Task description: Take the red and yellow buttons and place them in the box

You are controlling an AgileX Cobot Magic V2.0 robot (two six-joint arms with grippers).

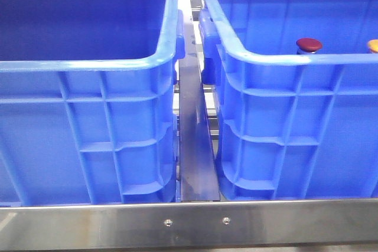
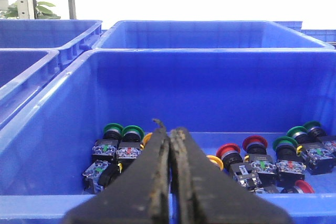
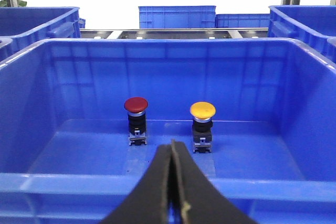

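The red button (image 3: 136,104) and the yellow button (image 3: 202,110) stand upright, side by side, on the floor of a blue crate (image 3: 168,51). In the front view their caps, the red button (image 1: 309,44) and the yellow button (image 1: 373,45), peek over the near rim of the right crate (image 1: 283,57). My right gripper (image 3: 172,145) is shut and empty, above the near rim of that crate, short of the buttons. My left gripper (image 2: 169,132) is shut and empty, above the near rim of another crate (image 2: 173,56). Neither gripper shows in the front view.
The crate under my left gripper holds several loose push buttons with green (image 2: 132,132), red (image 2: 228,151) and yellow caps. A second blue crate (image 1: 88,63) stands at the left in the front view. A metal rail (image 1: 189,219) runs along the front. More crates stand behind.
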